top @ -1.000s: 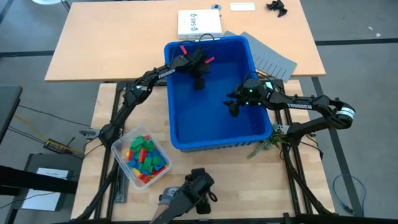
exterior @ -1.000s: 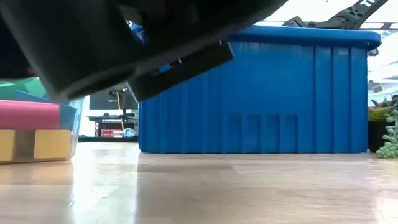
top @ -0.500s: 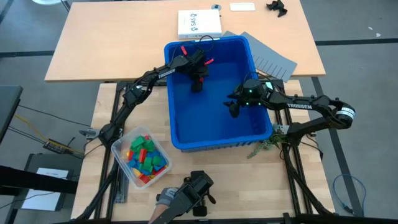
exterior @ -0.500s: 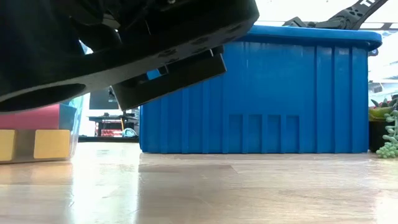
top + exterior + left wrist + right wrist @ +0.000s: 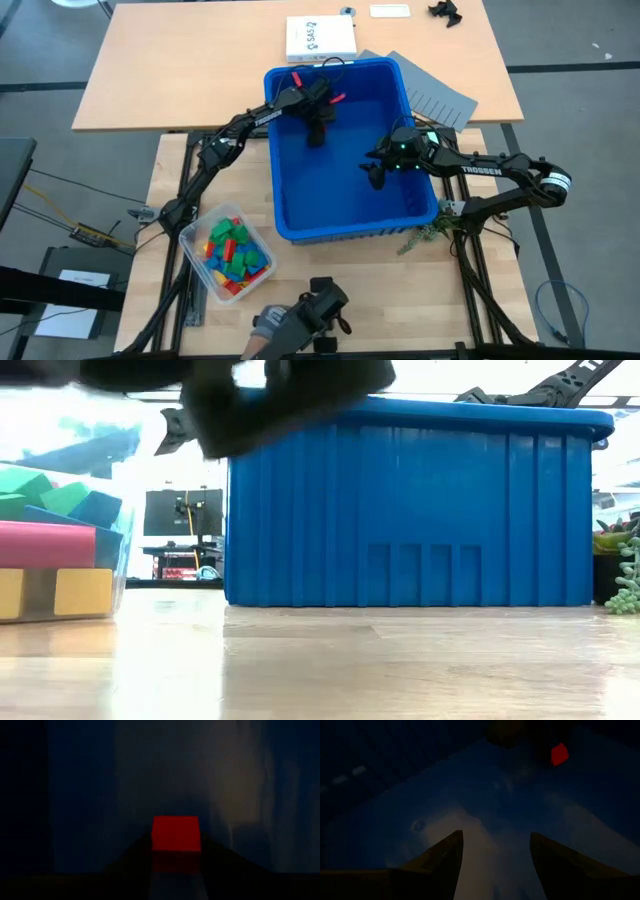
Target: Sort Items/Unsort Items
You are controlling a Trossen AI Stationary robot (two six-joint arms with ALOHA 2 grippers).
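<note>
Left end effector (image 5: 318,128): you have it low inside the large blue plastic bin (image 5: 290,215), at the far-left part of the floor. Its fingers flank a small red toy block (image 5: 175,834); they already press on it.
Right end effector (image 5: 492,857): it hangs over the bin's right side with its two fingers spread and nothing between them.
Task pieces: the red block sits on the bin floor between the left fingers. The rest, red, yellow, green and blue blocks (image 5: 232,250), lie heaped in a clear plastic tub (image 5: 196,228) on the counter (image 5: 400,300) near the bin's front-left corner.
Handling: judge the block as light, rigid and smooth-sided, so likely to skid on the slick bin floor if you nudge it. Take it across two flat opposite faces, squarely centred.
Change: both arms sit where they did a second ago. The left fingers have drawn in from wide. The dark device (image 5: 318,310) at the counter's front edge has shifted, so the low view now shows the bin front.
</note>
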